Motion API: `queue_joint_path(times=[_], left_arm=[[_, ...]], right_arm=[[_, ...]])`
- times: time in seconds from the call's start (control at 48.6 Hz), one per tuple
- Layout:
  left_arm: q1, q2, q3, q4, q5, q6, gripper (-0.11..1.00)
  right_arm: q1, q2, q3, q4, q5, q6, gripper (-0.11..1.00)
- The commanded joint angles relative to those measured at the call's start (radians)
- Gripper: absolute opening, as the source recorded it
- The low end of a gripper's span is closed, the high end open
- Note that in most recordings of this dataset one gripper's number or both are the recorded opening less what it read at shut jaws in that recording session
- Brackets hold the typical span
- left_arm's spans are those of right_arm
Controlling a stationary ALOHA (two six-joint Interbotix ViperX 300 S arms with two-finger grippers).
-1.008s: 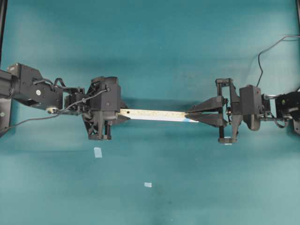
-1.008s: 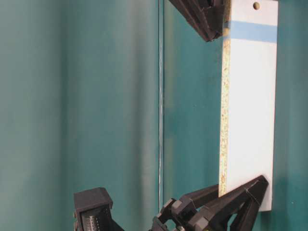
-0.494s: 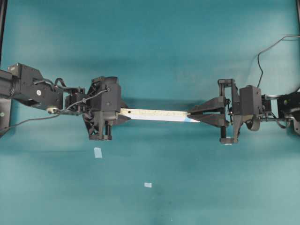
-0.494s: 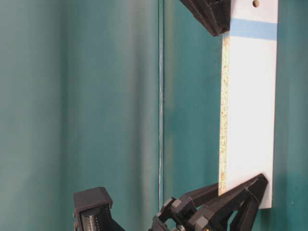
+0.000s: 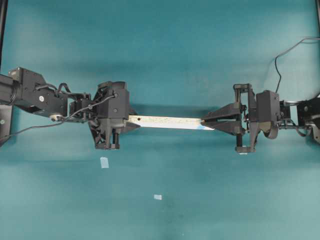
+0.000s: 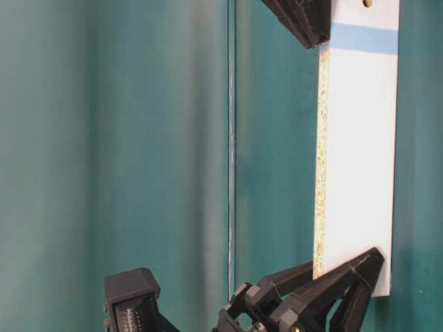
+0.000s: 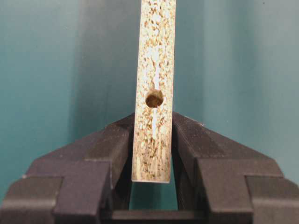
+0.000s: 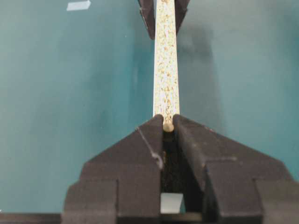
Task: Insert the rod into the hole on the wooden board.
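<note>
Teal tabletop [image 5: 200, 200]; left fingers [image 7: 112, 154] clamp wooden board [image 5: 165, 121], right fingers [image 8: 152, 135] clamp rod [image 8: 168, 126]

Robotics lab bench, teal tabletop [image 5: 200, 45], two black arms facing, loose cable [image 5: 287, 52]

no readable text, labels, or numbers

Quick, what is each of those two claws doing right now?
Left gripper: fingers closed on one end of the wooden board.
Right gripper: fingers closed on the small rod, at the board's other end.
</note>
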Motion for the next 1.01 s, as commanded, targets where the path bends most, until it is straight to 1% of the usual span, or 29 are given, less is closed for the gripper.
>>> queue_joint_path(times=[0.0,0.206,0.267,0.329,0.576,0.617,0.638,0.679,0.843,0.885,0.926,0.987], left_arm=[[-0.002,-0.012,-0.009,-0.002,0.002,-0.012,0.32],[-0.002,-0.012,-0.012,-0.002,0.005,-0.012,0.32],[-0.002,-0.012,-0.012,-0.002,0.005,-0.012,0.37],[-0.002,-0.012,-0.012,-0.002,0.005,-0.012,0.44],[-0.002,-0.012,-0.015,-0.002,0.006,-0.011,0.46],[-0.002,-0.012,-0.015,-0.002,0.005,-0.011,0.46],[-0.002,-0.012,-0.015,-0.002,0.005,-0.011,0.46],[-0.002,-0.012,-0.015,-0.002,0.005,-0.011,0.46],[-0.002,-0.012,-0.015,-0.002,0.005,-0.011,0.46],[-0.002,-0.012,-0.015,-0.002,0.005,-0.011,0.46],[-0.002,-0.012,-0.015,-0.002,0.005,-0.011,0.46],[-0.002,-0.012,-0.015,-0.002,0.006,-0.011,0.46]], right_arm=[[-0.002,-0.031,0.009,0.012,0.060,0.002,0.12],[-0.005,-0.086,-0.009,0.025,0.215,0.012,0.12],[-0.005,-0.097,-0.011,0.020,0.242,0.009,0.12],[-0.005,-0.101,-0.012,0.018,0.250,0.008,0.12],[-0.005,-0.104,-0.025,0.021,0.250,0.011,0.12],[-0.005,-0.106,-0.026,0.023,0.252,0.011,0.13],[-0.005,-0.106,-0.028,0.025,0.252,0.012,0.16],[-0.005,-0.106,-0.032,0.026,0.252,0.012,0.25],[-0.006,-0.106,-0.052,0.029,0.255,0.012,0.72],[-0.006,-0.106,-0.054,0.029,0.255,0.012,0.82],[-0.006,-0.106,-0.055,0.029,0.255,0.012,0.85],[-0.006,-0.106,-0.057,0.029,0.253,0.011,0.85]])
